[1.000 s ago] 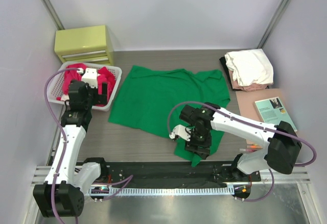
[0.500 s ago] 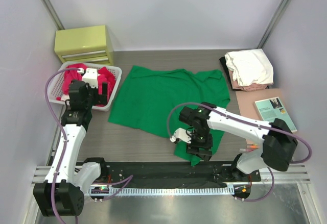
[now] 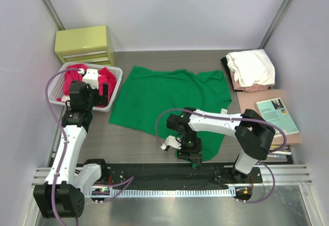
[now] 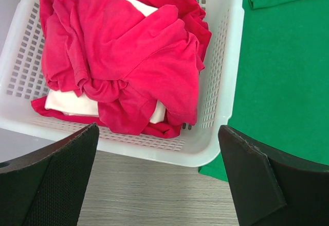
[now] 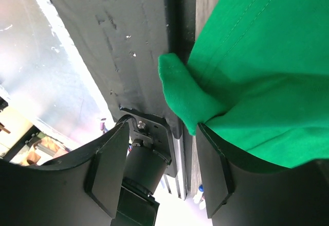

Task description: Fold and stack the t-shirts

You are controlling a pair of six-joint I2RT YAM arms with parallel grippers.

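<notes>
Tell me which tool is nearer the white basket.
Left. The left tool hangs over the basket; the right tool is far off, at the green t-shirt's near corner.

Table w/ green tee, basket, yellow drawers, shirt pile, board.

walls: plain white around my cell | back corners: slanted metal struts | table: grey wood-grain | furniture: small yellow-green drawer cabinet, back left of my table | light: soft, even
</notes>
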